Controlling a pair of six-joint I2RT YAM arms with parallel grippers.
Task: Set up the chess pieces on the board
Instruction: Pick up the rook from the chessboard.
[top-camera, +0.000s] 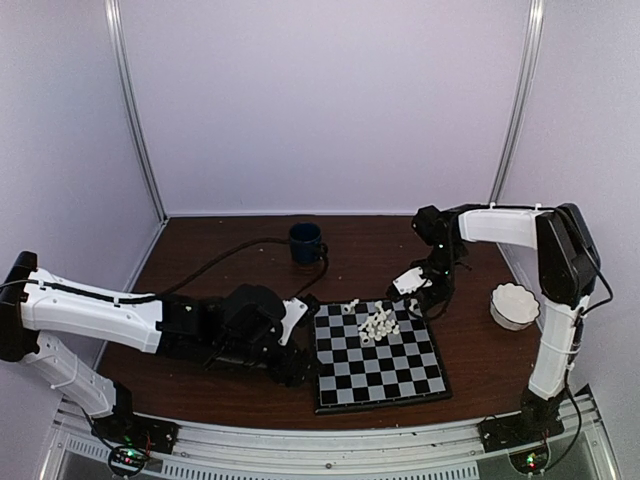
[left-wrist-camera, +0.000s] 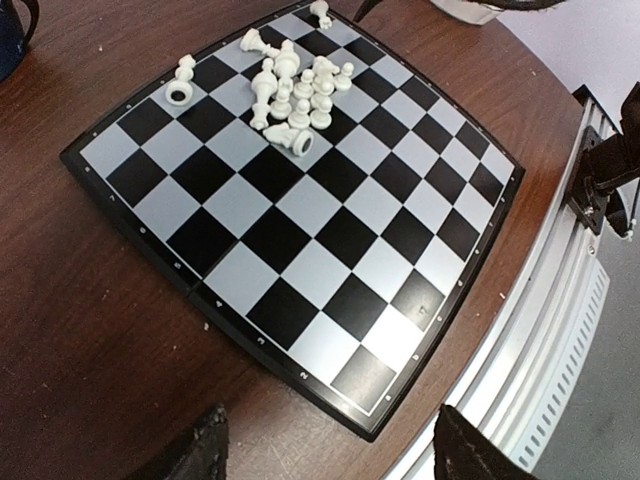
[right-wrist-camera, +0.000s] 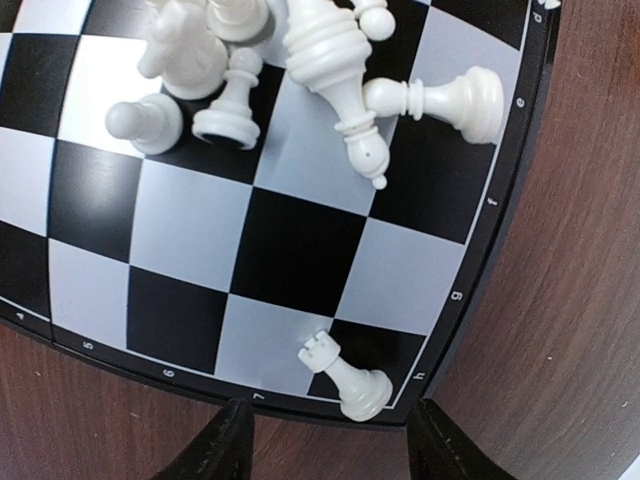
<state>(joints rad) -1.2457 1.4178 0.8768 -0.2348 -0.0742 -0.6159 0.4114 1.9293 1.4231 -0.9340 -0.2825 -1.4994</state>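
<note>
Hovering over a toppled rook (right-wrist-camera: 345, 378) at the board's (right-wrist-camera: 290, 250) one-o'clock corner, right pincer (right-wrist-camera: 330, 442) gapes empty, probably to stand it; left pincer (left-wrist-camera: 335, 450) hangs open.

On my brown worktop (top-camera: 370, 250) a dark blue mug (top-camera: 305, 242) stood near the far edge; a white scalloped bowl (top-camera: 514, 305) sat well to its right.

On the black border of the board (right-wrist-camera: 300, 250), in the right wrist view, you can read the letters e, f, g, h down one side and the numbers 7, 6, 5 along the near side
</note>
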